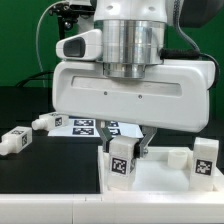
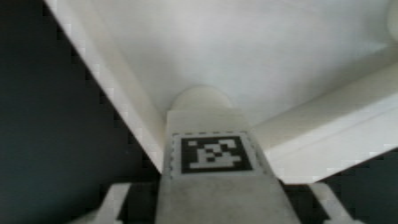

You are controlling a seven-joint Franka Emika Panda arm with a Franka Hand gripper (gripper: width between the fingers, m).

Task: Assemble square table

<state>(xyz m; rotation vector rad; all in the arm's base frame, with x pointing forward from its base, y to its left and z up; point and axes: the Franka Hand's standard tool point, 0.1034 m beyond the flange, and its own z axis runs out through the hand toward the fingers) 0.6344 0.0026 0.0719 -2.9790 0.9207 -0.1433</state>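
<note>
Square table panel [image 1: 160, 190] lies on the counter [image 1: 30, 165], just below the claw [image 1: 124, 150]. Step in hand, as I judge it: taking hold of a leg [image 1: 122, 160] that stands upright on the panel, between the jaws. The jaws are part-open and close on both its sides; they are in contact with it. Next calls for letting go of the leg. Second leg [image 1: 205, 160] stands upright to the exterior view's right of the claw. A socket is visible on the panel, right of the claw, and it is empty.

Wrist view blurry; contact btw fingers [image 2: 139, 206] & leg [image 2: 217, 150] evident.
</note>
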